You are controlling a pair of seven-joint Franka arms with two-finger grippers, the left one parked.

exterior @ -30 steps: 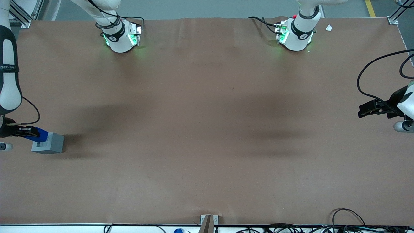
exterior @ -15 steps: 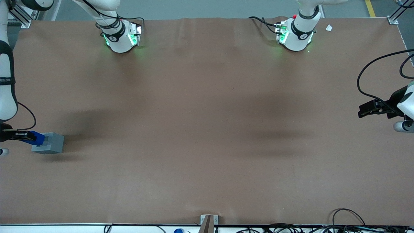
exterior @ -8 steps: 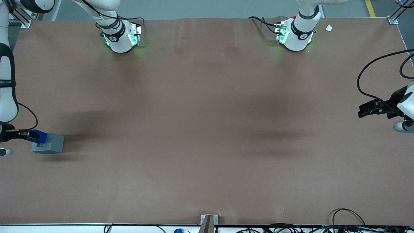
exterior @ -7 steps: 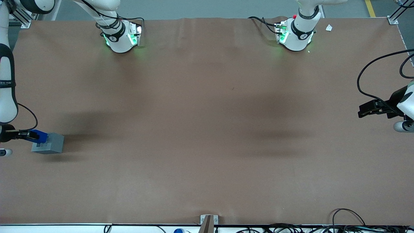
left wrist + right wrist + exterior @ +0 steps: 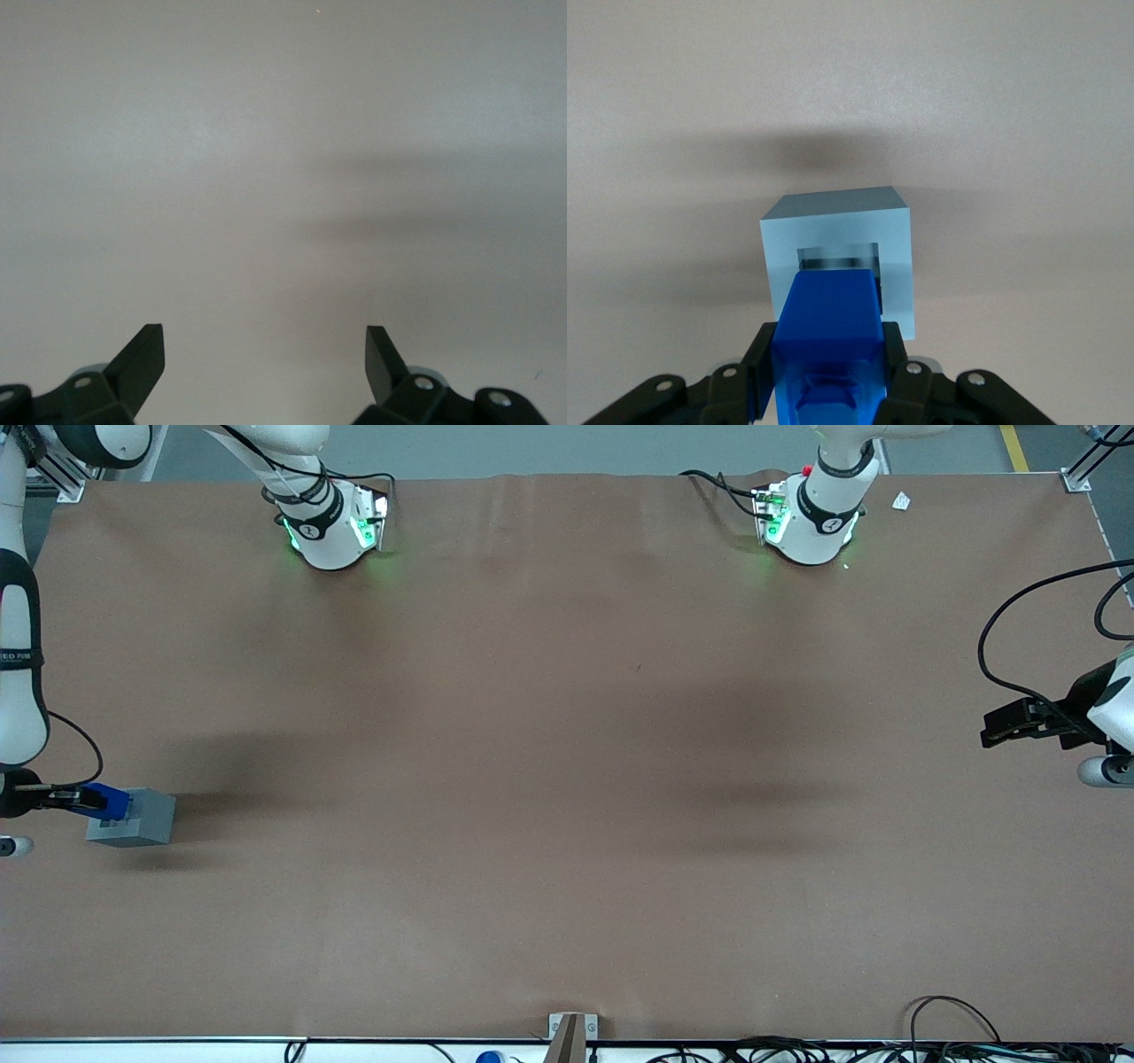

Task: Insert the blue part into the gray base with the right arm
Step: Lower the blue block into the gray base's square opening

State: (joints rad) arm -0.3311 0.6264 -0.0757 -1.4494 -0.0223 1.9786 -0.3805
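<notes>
Your gray base (image 5: 133,817) sits near the table's (image 5: 567,779) edge; the gripper (image 5: 75,798) above it clamps the blue part (image 5: 828,328) over the recess.

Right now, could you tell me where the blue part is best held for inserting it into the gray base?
By its two flat side faces, from above, just as the gripper holds the blue part now. Those faces are parallel and suit the two fingers, and the leading end stays free, pointing at the square recess in the gray base.
</notes>
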